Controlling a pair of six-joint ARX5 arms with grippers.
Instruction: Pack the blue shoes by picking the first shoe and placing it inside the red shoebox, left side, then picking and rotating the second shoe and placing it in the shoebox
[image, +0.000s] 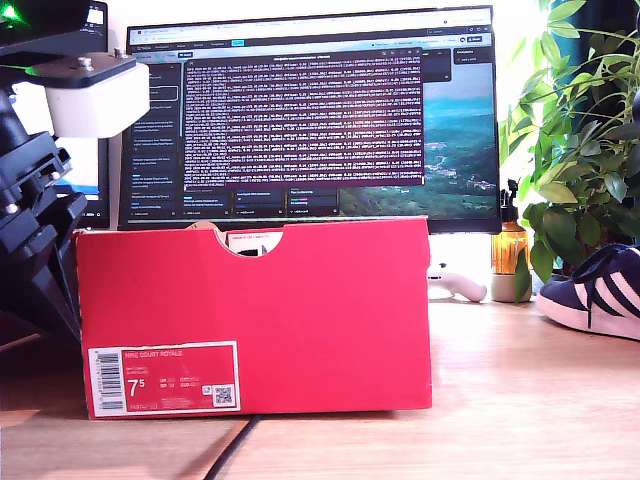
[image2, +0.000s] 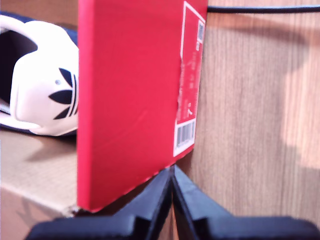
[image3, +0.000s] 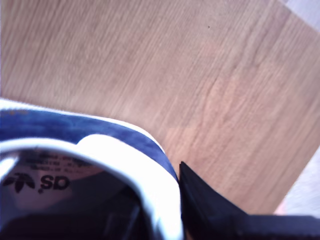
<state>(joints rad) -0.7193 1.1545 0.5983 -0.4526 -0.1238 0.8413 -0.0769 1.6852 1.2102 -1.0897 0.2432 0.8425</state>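
My first gripper (image2: 171, 172) is pinched together beside the box (image: 300, 300), one shoe (image2: 42, 85) inside; my second gripper (image3: 172, 195) clamps the light, soft shoe (image3: 100, 145) by its stiffer collar near the desk's (image: 520, 400) edge.

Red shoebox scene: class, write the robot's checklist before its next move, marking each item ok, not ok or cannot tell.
1. One shoe inside the red shoebox: ok, it rests on brown cardboard behind the red wall.
2. Second shoe boxed: not ok, it sits on the table.
3. My first claw free: ok, shut on nothing.
4. My second claw gripping the second shoe: cannot tell, only one finger shows beside the collar.
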